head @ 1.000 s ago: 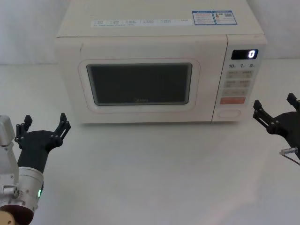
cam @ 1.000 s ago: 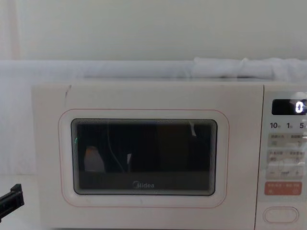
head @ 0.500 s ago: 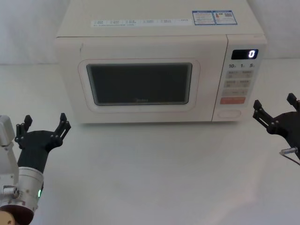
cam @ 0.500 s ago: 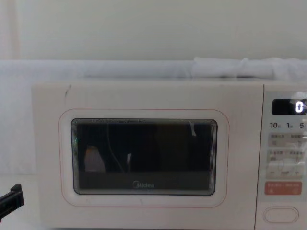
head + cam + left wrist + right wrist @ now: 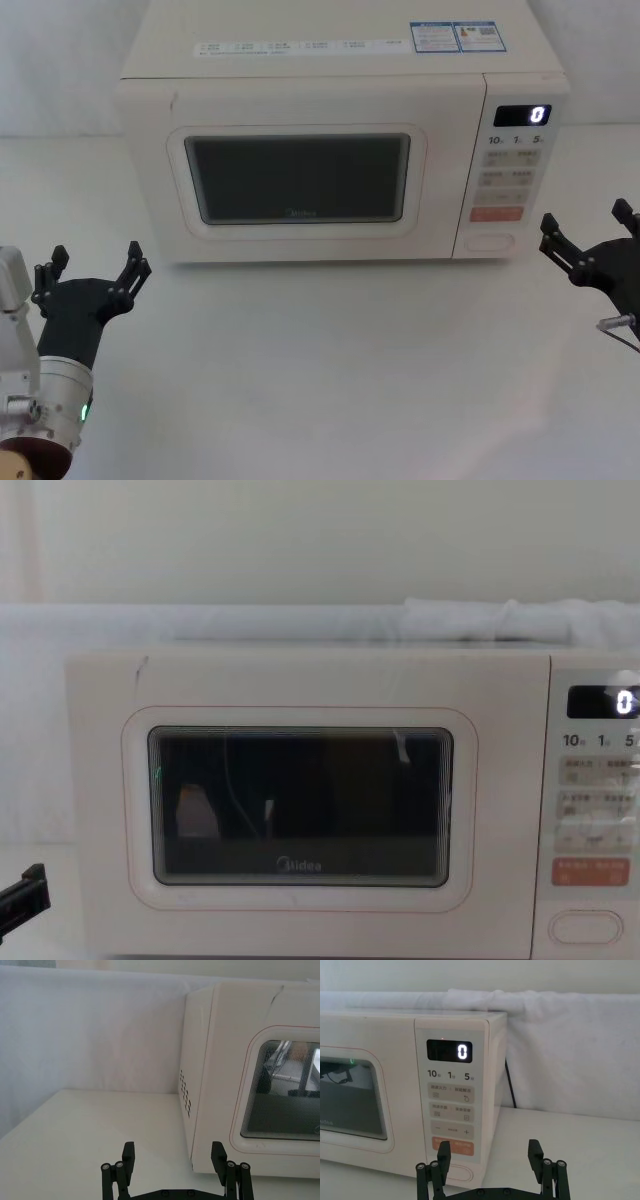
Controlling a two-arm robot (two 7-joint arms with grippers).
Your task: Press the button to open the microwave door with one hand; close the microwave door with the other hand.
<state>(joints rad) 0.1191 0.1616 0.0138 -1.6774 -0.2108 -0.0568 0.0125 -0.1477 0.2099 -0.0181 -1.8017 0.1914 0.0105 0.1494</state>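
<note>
A: Where does the cream-white microwave door with the rounded dark glass window and thin pink outline (image 5: 298,180) stand?

B: Flush with the front of the cream box-shaped microwave oven (image 5: 340,70), fully closed, at twelve o'clock on the white bench (image 5: 340,370). The grey logo sits inside the window, at the bottom.

A: And the wide pill-shaped cream button with a thin outline (image 5: 490,242)?

B: At the foot of the control panel, at about one o'clock from the bench's middle, just below the orange-red rectangular key (image 5: 497,213). The black display (image 5: 521,115) at the top of the panel reads 0. Nothing touches the button.

A: The left black pincer (image 5: 91,276)?

B: It hangs at about eight o'clock, in front of the oven's left corner and apart from it, fingers spread wide and holding nothing. Its wrist view looks past the fingertips at the oven's vented side wall.

A: The right black pincer (image 5: 588,244)?

B: At about three o'clock, beside the panel's right edge, near the button's height but clear of it, also spread wide and holding nothing.
</note>
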